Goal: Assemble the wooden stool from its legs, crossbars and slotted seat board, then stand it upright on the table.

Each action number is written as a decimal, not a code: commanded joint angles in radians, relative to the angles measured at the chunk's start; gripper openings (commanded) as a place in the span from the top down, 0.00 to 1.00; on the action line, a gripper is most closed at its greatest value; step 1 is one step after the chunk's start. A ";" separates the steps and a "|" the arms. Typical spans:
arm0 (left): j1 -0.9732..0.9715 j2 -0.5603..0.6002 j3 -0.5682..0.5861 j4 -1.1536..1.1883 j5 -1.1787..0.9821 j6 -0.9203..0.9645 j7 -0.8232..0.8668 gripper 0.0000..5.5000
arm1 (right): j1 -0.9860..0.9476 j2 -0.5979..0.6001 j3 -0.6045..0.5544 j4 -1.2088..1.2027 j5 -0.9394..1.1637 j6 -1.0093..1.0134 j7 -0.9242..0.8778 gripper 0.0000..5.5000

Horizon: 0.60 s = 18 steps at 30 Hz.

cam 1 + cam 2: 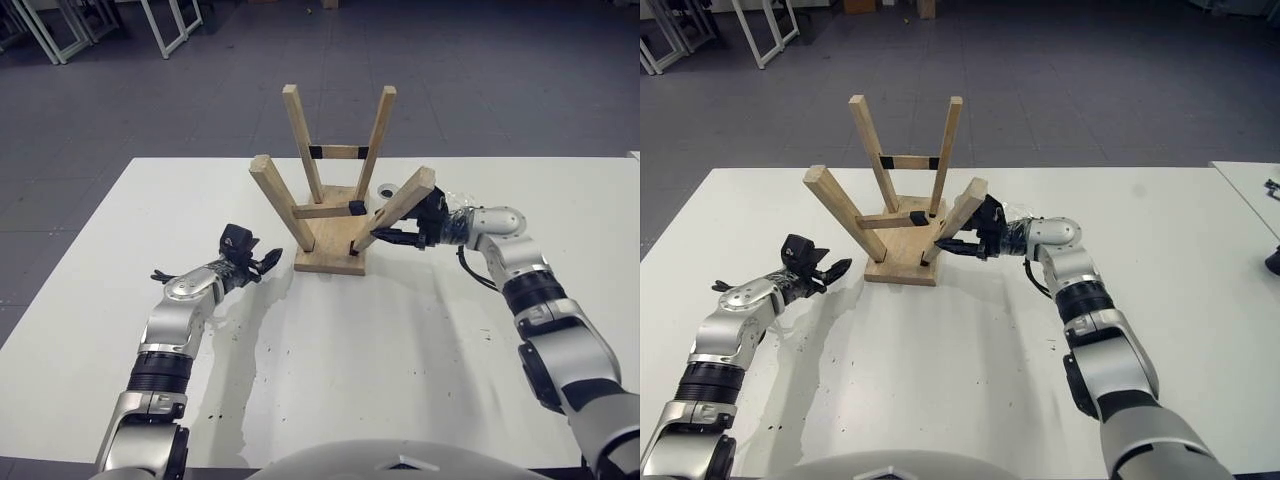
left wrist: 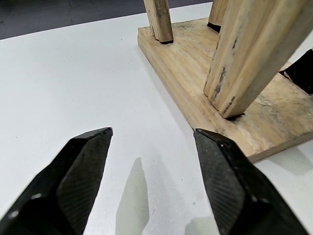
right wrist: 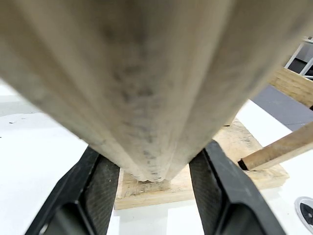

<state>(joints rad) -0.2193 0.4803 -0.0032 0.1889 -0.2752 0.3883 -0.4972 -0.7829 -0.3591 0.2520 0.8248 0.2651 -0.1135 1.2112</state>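
Four legs point up from the wooden stool (image 1: 335,205), which sits upside down near the middle of the white counter (image 1: 100,280). Its slotted seat board (image 1: 330,263) lies flat on the surface. The legs splay outward: the far-left leg (image 1: 302,143) and far-right leg (image 1: 376,140) lean toward each other at the base, joined about halfway up by a short crossbar (image 1: 340,152) with black ends. A nearer crossbar (image 1: 322,210) runs across at about the same height; which legs it joins is hard to tell. The near-left leg (image 1: 281,200) tilts strongly to the left, and the near-right leg (image 1: 400,205) tilts to the right.

The right gripper (image 1: 385,237) comes in from the right and is clamped around the near-right leg low down, just above the board. In the right wrist view one of its black fingers (image 3: 102,188) presses on each side of the wood.

The left gripper (image 1: 268,262) hovers low over the counter just left of the board's near-left corner, touching nothing. Its fingers (image 2: 85,166) are spread apart, with bare counter showing between them.

A small round object (image 1: 387,190) lies on the counter just beyond the near-right leg.
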 commanded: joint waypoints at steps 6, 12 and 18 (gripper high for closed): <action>0.038 0.044 0.087 -0.116 -0.007 0.013 -0.026 0.44 | 0.005 0.000 0.111 0.074 -0.154 0.106 0.113 0.64; -0.207 0.066 0.313 -0.373 -0.177 0.102 0.092 0.44 | 0.039 0.003 0.113 0.017 -0.207 0.119 -0.052 0.64; -0.452 0.066 0.195 -0.497 -0.207 0.212 0.110 0.44 | 0.029 0.022 0.114 0.033 -0.218 0.136 -0.115 0.64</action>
<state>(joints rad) -0.5916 0.5572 0.2686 -0.2625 -0.4879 0.5517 -0.3916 -0.8209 -0.3333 0.3199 0.7861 0.1520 -0.0453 1.1278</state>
